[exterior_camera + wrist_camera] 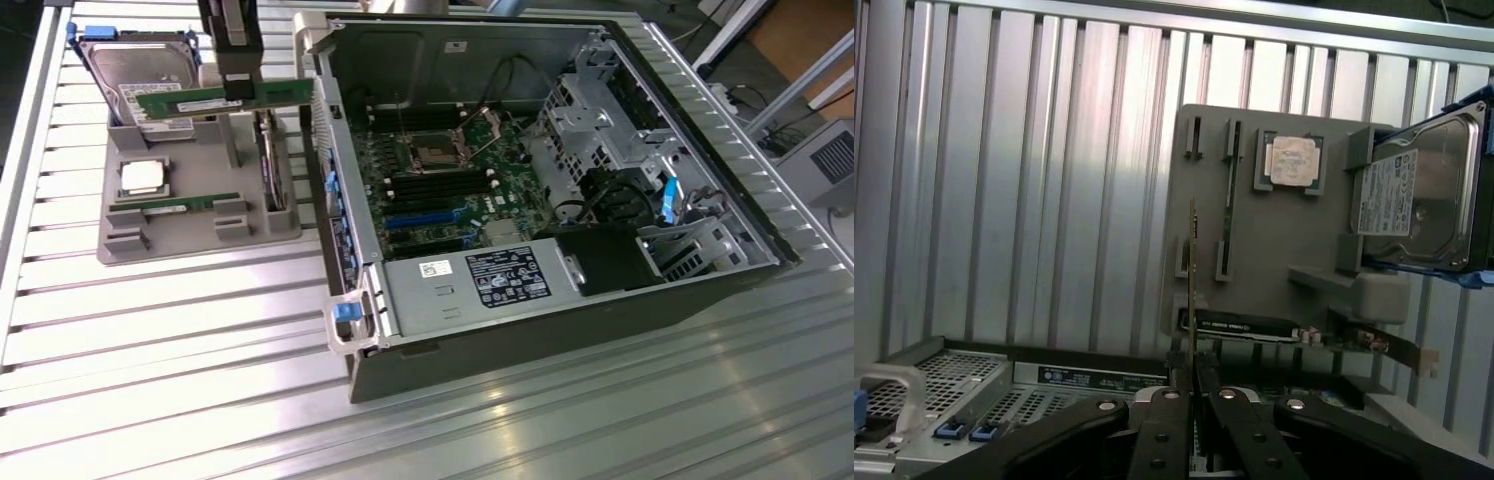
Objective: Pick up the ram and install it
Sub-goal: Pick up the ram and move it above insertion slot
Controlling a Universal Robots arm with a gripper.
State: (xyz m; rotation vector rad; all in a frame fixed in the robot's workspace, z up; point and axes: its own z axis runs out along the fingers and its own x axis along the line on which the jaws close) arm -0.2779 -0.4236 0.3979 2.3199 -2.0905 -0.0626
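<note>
My gripper [240,90] comes down from the top of the exterior view and is shut on the ram [220,99]. The ram is a long green stick with a whitish label, held level above the back of the grey tray [200,235]. In the wrist view the ram [1193,270] shows edge-on as a thin line rising from between my black fingers [1162,425]. A second green stick [174,207] lies in a slot of the tray, below the processor. The motherboard's dark memory slots [434,187] lie inside the open computer case [400,320], toward the exterior view's right of the ram.
The tray also holds a square silver processor [143,177], a hard drive [134,60] standing at its back, and an upright card with a metal bracket [274,170] along the edge next to the case. Everything rests on a ribbed metal table [160,360].
</note>
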